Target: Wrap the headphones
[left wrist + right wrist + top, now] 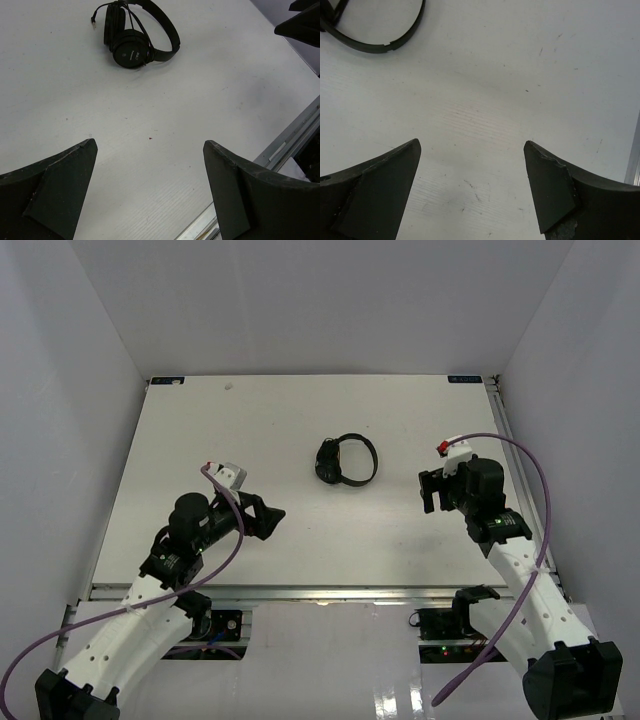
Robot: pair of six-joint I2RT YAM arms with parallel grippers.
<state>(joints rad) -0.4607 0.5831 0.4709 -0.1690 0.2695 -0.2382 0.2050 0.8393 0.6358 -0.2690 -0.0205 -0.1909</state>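
Note:
The black headphones (344,461) lie near the middle of the white table, earcups stacked at the left and the headband looping right, with the thin cord wound around the earcups. In the left wrist view the headphones (135,35) sit far ahead with the cord's plug poking out at the upper left. My left gripper (272,518) is open, near and to the left of them, with nothing between its fingers (60,185). Open too, my right gripper (428,490) stands to their right, apart from them. Only a piece of the headband (385,40) shows in the right wrist view.
The white table (300,420) is enclosed by pale walls on three sides. A metal rail (320,592) runs along its near edge. Purple cables (535,500) loop off both arms. The right arm's dark finger tips show at the top right of the left wrist view.

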